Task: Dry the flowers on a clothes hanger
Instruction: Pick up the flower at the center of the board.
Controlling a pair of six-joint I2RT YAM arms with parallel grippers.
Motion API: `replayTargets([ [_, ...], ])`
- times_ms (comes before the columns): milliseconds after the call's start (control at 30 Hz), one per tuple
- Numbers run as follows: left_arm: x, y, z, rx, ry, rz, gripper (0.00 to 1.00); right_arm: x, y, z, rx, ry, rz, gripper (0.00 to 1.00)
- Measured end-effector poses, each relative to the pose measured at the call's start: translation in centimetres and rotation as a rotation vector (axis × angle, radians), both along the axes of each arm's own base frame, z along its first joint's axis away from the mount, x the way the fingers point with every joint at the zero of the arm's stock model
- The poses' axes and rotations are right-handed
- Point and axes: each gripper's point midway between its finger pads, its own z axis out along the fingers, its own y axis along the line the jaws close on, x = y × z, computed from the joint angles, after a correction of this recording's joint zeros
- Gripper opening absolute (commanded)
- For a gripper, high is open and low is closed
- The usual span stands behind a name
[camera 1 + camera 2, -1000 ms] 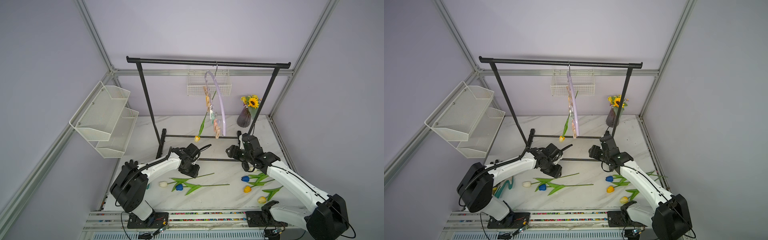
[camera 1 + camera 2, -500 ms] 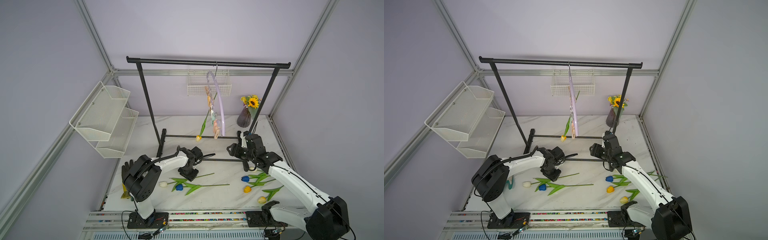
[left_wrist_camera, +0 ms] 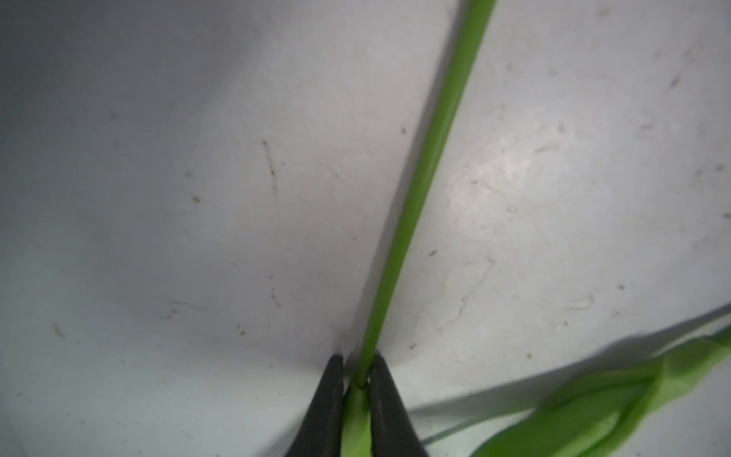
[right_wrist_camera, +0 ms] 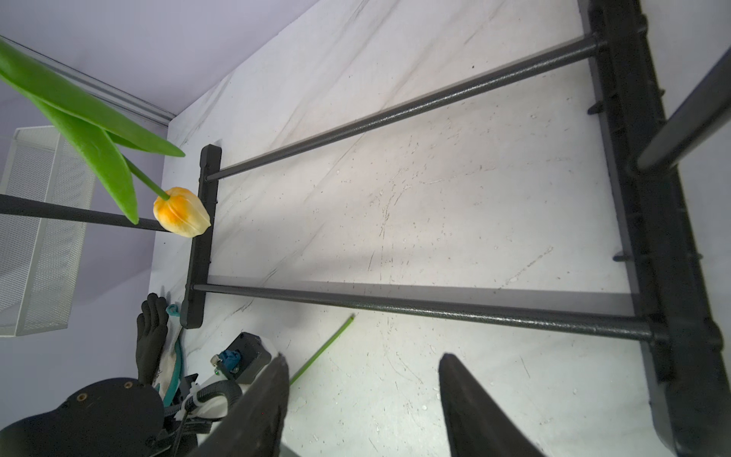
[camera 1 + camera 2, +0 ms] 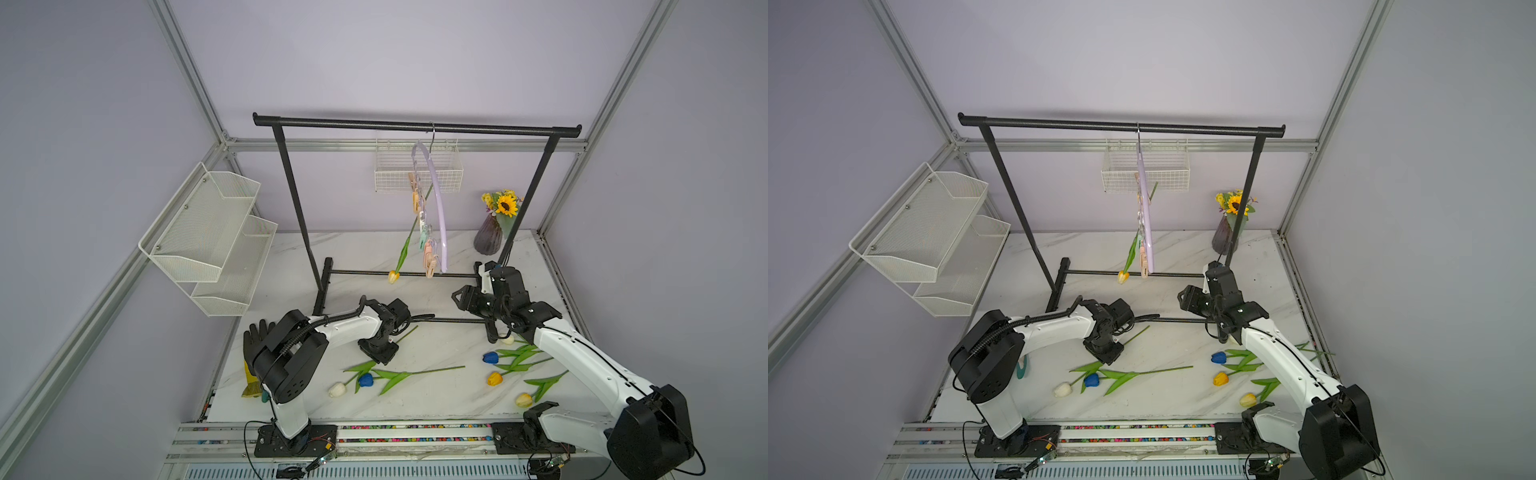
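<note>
The lilac clothes hanger [image 5: 436, 208] [image 5: 1145, 208] hangs edge-on from the rack's top bar. One tulip dangles from a clothespin, its yellow-orange head [image 5: 392, 276] [image 4: 182, 211] down. Several more flowers lie on the marble table: a white head [image 5: 337, 389] and a blue head [image 5: 365, 379] in the middle, others [image 5: 494, 379] under my right arm. My left gripper [image 3: 358, 358] [image 5: 380, 351] is down at the table, shut on a tulip's green stem [image 3: 419, 198] just above its leaf. My right gripper [image 4: 362, 356] [image 5: 459, 297] hovers open and empty over the rack's base.
The black garment rack [image 5: 415, 124] stands across the table; its low front bar [image 5: 449, 320] runs between my two grippers. A purple vase of sunflowers [image 5: 488, 241] is at the back right. White mesh shelves [image 5: 208, 232] hang on the left wall. A black glove [image 5: 253, 336] lies at the left edge.
My left gripper has dropped to the table and closed on the stem. The right arm has barely moved. The hanger has turned slightly.
</note>
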Motion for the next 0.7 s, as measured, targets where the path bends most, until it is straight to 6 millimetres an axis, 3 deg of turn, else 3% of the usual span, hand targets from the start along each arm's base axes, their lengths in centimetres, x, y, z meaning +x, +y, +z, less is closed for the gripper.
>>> replayTargets([
  [300,1.7,1.5,0.7,0.086,-0.097,-0.001,0.05,0.6,1.1,0.8,0.047,-0.031,0.043,0.56],
  [467,3.0,2.1,3.8,0.11,-0.191,0.02,0.04,1.7,2.2,1.5,0.079,-0.055,0.07,0.55],
  [700,3.9,2.6,8.3,0.069,-0.314,0.092,0.04,2.9,3.7,4.1,0.182,-0.153,0.106,0.53],
])
